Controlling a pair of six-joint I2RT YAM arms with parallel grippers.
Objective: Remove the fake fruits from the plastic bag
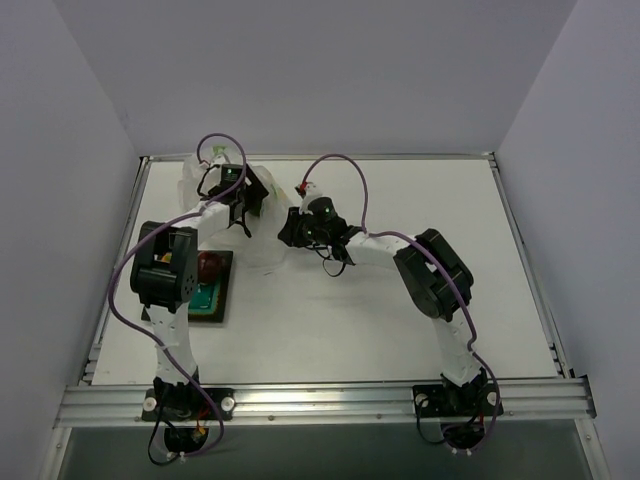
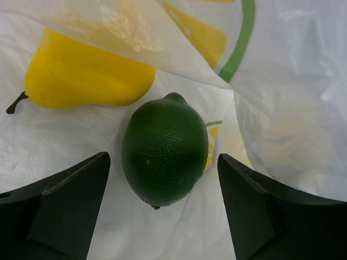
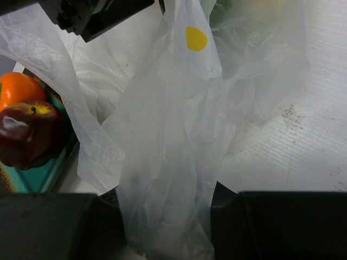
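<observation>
Fake fruits (image 1: 209, 266): two in the plastic bag (image 1: 190, 182), two on the green tray (image 1: 212, 305)
Top view: bag upper left, mostly buried under the left gripper (image 1: 238, 195), right gripper (image 1: 293, 228) just beside. Left wrist: jaws wide apart around a green lime (image 2: 165, 154), yellow pear (image 2: 87, 76) half under a fold. Right wrist: bag bunched between cut-off fingers (image 3: 54, 227), can't tell if clamped; red apple (image 3: 27, 138) and orange fruit (image 3: 19, 89) on the tray, left edge.
</observation>
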